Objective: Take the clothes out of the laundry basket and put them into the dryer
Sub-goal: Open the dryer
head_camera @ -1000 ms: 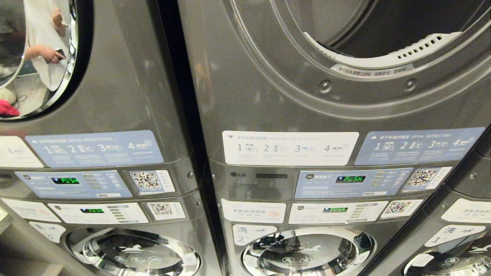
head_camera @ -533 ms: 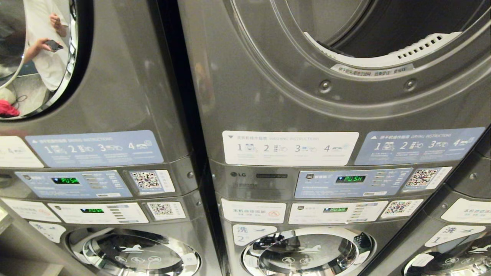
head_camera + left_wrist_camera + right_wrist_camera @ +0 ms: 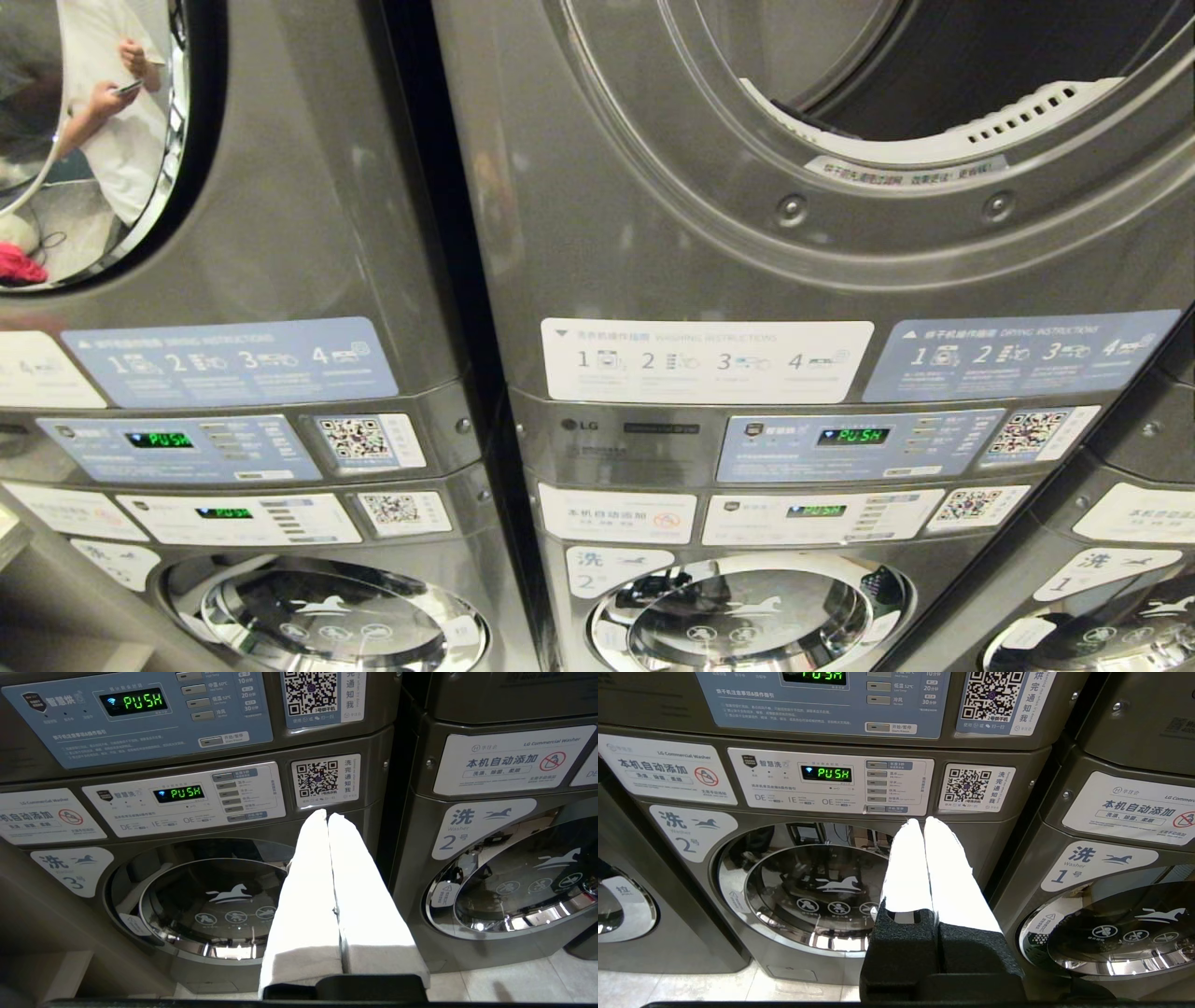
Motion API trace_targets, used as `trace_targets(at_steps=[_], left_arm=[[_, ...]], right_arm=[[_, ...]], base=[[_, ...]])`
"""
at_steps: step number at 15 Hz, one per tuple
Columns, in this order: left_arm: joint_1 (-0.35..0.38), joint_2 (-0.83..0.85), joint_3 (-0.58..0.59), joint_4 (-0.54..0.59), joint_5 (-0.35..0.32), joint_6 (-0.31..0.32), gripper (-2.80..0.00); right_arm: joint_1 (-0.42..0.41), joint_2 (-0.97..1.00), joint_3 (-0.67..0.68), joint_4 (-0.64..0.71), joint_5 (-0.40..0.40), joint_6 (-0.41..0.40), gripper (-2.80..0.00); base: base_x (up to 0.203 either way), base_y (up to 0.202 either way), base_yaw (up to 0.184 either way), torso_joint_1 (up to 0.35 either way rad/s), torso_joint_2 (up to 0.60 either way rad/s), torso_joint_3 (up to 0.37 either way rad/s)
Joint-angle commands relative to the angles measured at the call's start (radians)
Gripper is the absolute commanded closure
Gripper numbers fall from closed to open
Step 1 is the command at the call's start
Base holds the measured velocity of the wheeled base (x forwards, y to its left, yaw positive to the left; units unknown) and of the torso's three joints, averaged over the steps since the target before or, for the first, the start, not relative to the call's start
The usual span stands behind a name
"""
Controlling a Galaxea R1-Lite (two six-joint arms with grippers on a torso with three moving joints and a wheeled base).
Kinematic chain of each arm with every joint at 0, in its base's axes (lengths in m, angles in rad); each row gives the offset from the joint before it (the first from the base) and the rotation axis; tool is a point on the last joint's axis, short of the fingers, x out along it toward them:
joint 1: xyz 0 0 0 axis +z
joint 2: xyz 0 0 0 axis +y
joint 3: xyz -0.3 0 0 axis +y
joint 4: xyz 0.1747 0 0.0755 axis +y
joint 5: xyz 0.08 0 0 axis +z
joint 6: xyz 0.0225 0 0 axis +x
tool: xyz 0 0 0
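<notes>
A: Left gripper (image 3: 328, 814): white fingers (image 3: 303, 896) pressed together, nothing between them, aimed at the front of washer number three (image 3: 205, 900).

B: Right gripper (image 3: 923, 820): same story, fingers (image 3: 945, 882) closed on nothing, pointed toward the lower control panel (image 3: 831, 786) of washer number two (image 3: 808, 886). Neither arm visible from the head.

A: Further out: open dryer drum (image 3: 934, 84) at the top edge of the head view, above the instruction stickers (image 3: 705, 359). Door of the neighbouring dryer (image 3: 84, 140) shut (reflection of a person in a white shirt with a phone in its glass).

B: Clothes and laundry basket: nowhere in any view, so position unknown. Task judged not yet started.

A: Risks from here: reaching blind for a basket outside every camera, hence a grab on air or on the rim instead of cloth.

B: Also, arms hanging close to the washer fronts; a careless swing upward could clip the panels or press a button. And a high drum opening: fabric snagging on its lip, or dropping to the floor (image 3: 514, 980).
</notes>
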Motion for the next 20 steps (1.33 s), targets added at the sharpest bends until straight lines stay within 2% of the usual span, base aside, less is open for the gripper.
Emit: trace_targets(at_steps=[1,15,20], left_arm=[[0.000,0.000,0.002,0.000,0.001,-0.003,0.00],[0.000,0.000,0.002,0.002,0.011,-0.020,0.00],[0.000,0.000,0.002,0.002,0.011,-0.021,0.00]], right_arm=[[0.000,0.000,0.000,-0.001,0.000,0.000,0.00],[0.000,0.000,0.000,-0.001,-0.002,0.002,0.00],[0.000,0.000,0.000,-0.001,-0.005,0.025,0.00]], base=[[0.000,0.000,0.000,0.000,0.00,0.000],[0.000,0.000,0.000,0.000,0.00,0.000],[0.000,0.000,0.000,0.000,0.00,0.000]])
